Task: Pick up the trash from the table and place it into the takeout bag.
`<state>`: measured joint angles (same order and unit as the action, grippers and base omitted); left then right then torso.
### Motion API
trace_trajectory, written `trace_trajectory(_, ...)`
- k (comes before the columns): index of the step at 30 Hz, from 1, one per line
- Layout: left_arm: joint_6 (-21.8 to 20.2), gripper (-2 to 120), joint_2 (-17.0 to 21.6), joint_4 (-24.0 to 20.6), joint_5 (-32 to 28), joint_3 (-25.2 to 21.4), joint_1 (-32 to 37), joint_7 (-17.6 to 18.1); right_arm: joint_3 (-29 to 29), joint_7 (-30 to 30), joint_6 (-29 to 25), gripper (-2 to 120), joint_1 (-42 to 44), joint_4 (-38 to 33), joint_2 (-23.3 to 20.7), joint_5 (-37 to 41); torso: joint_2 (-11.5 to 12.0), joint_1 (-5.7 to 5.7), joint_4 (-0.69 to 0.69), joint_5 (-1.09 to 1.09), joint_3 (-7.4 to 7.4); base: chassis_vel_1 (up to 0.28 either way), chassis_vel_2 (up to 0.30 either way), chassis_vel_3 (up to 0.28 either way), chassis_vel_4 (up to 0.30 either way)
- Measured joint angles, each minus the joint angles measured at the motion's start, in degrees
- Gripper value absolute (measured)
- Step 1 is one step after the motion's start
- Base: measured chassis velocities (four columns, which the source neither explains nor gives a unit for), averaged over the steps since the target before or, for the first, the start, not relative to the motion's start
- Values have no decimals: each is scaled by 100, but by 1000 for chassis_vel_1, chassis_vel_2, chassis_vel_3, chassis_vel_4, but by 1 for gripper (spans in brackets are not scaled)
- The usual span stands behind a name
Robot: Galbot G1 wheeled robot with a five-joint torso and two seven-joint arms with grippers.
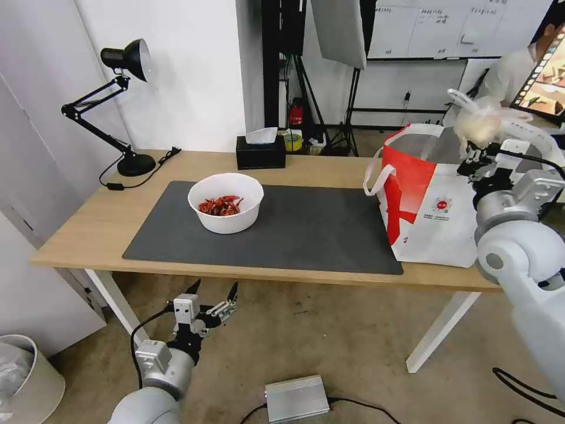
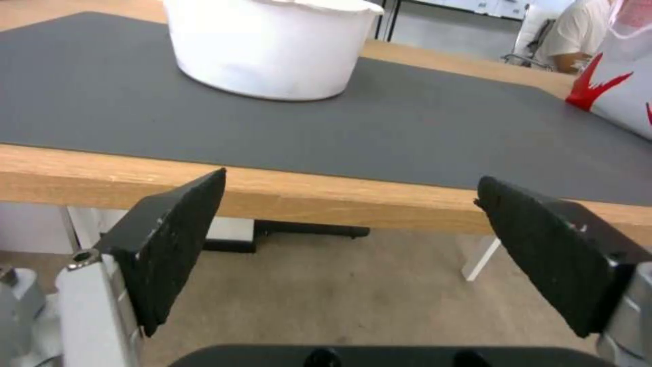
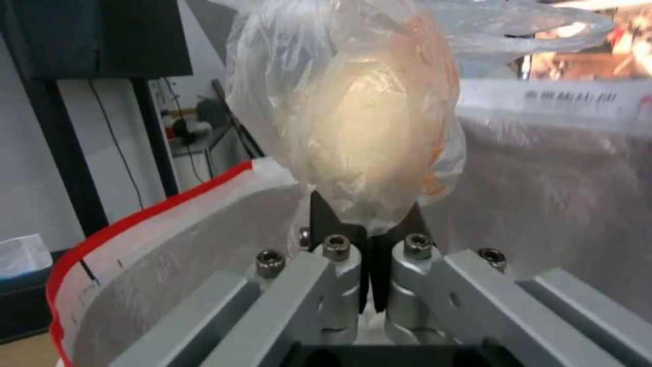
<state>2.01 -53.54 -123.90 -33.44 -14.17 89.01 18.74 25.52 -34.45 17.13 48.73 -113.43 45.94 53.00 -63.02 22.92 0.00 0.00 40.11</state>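
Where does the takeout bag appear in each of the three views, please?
Head view: the takeout bag stands on the table's right end, the right tool holding the bun bag over its open top.
Left wrist view: its white and red side sits at one edge, beyond the dark mat.
Right wrist view: its foil lining behind the bun bag.
Shared landmark: the red trim.

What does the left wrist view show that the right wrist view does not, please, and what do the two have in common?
Left wrist view alone: the open left hand below the table edge, the dark mat, and the white bowl standing on it.

Right wrist view alone: the right hand shut on the clear bag with a pale bun, held over the silver lining.

Both: the takeout bag, its red-and-white outside in the left.
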Motion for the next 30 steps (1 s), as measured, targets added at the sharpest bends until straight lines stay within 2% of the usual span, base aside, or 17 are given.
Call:
trace_trajectory(4,-3,100,31,0,-19,-11,-19,0,-59,-80,2,1,-81,63,18,134,0,0,0,0,0,0,0,0,0)
trace_trajectory(6,-5,100,44,9,-32,-11,-34,0,-99,-112,5,9,-113,83,33,185,0,0,0,0,0,0,0,0,0)
trace_trajectory(10,-8,100,48,31,-37,-6,-43,0,-115,-132,5,17,-132,86,51,242,0,0,0,0,0,0,0,0,0)
trace_trajectory(12,-9,100,52,60,-41,9,-58,0,-120,-164,9,28,-150,85,64,308,0,1,0,0,0,0,0,0,0)
trace_trajectory(14,-10,100,53,69,-43,13,-64,0,-121,-170,10,32,-151,84,67,311,0,0,0,0,0,0,0,0,0)
trace_trajectory(17,-13,100,58,93,-70,33,-103,0,-122,-194,19,46,-151,76,71,324,0,0,0,0,0,0,0,0,0)
trace_trajectory(18,-13,100,58,93,-70,33,-103,0,-122,-194,19,46,-151,76,71,324,0,0,0,0,0,0,0,0,0)
trace_trajectory(21,-20,100,72,112,-125,44,-140,1,-133,-247,45,63,-158,58,71,359,0,0,-1,0,0,0,0,0,0)
trace_trajectory(22,-20,100,72,112,-125,44,-140,1,-133,-247,45,63,-158,58,71,359,0,0,-1,0,0,0,0,0,0)
trace_trajectory(25,-21,100,79,126,-135,43,-146,1,-180,-315,76,78,-198,43,70,419,0,0,0,0,0,0,0,0,0)
trace_trajectory(26,-21,100,79,126,-135,43,-146,1,-180,-315,76,78,-198,43,70,419,0,0,0,0,0,0,0,0,0)
trace_trajectory(30,-21,100,82,127,-141,31,-148,1,-247,-340,83,96,-250,45,71,417,0,0,0,0,0,0,0,0,0)
